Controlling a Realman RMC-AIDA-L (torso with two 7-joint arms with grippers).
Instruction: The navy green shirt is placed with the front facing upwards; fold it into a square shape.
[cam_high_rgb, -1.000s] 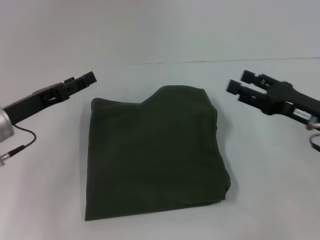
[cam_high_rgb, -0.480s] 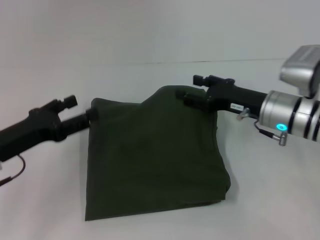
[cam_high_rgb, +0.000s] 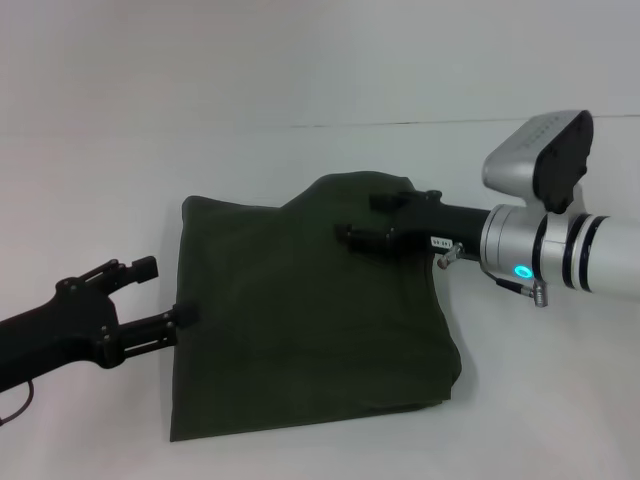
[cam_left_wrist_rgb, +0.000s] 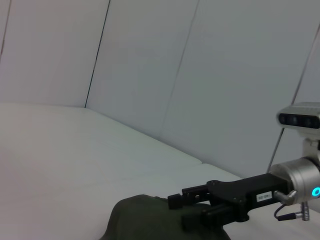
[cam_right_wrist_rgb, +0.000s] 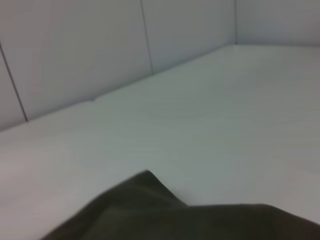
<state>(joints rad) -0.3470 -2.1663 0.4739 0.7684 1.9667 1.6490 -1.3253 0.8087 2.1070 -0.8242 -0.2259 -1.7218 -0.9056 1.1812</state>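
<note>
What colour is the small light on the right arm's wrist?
Cyan-blue light, clearest in the head view.

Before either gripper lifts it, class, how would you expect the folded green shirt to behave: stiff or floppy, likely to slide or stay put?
The navy green shirt probably droops when lifted: its edges lie soft and rumpled. Lifted by one edge, the stacked layers would likely fall open. Pushed across the table, it would sooner bunch than slide whole.

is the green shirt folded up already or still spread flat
Folded. The navy green shirt lies as a compact, roughly square stack with layered edges at its right side; no sleeves or lettering show. Its far edge is uneven.
</note>
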